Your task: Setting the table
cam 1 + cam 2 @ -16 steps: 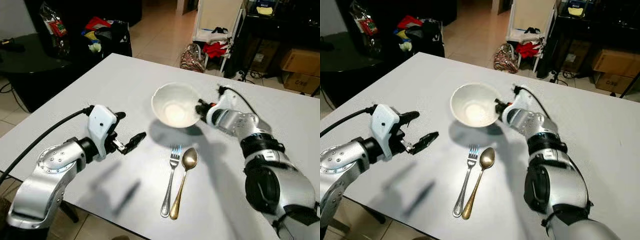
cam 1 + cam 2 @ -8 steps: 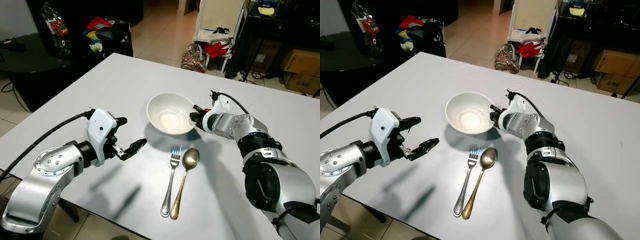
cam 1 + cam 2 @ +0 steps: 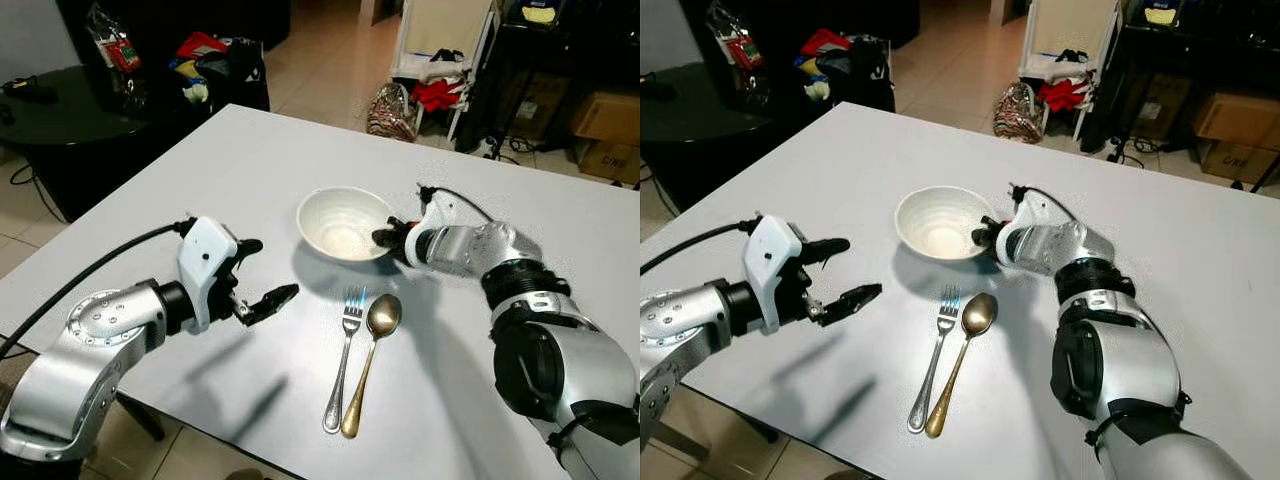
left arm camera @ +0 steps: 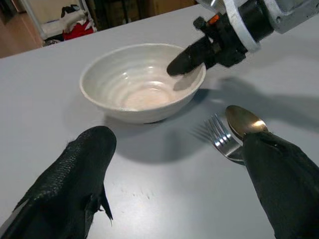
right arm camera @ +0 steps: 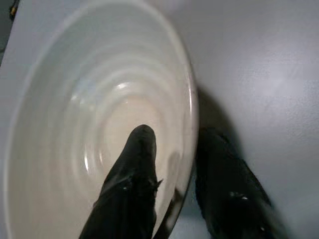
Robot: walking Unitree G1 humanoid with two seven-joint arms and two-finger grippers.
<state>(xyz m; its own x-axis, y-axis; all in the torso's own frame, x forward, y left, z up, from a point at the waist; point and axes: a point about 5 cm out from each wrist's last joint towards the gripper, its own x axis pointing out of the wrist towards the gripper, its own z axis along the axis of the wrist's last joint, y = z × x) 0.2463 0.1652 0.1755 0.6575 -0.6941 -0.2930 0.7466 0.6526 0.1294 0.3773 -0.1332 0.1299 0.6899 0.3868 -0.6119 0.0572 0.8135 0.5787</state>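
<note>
At frame center, the right gripper [image 3: 385,236] pinches the rim of the white bowl [image 3: 343,222], one finger inside and one outside; the bowl sits on the worktop [image 3: 250,160] just above the fork [image 3: 343,357] and spoon [image 3: 366,364]. It should release gently, backing straight off. The left gripper [image 3: 263,275] hovers, fingers wide. No writing is legible.

Light: we see even indoor brightness on the table [image 3: 250,160].
Shadows: soft, falling beneath bowl [image 3: 343,222] and arms.
Glare: faint sheen inside bowl.
Focus: our wrist views blur near fingers [image 4: 70,189].
</note>
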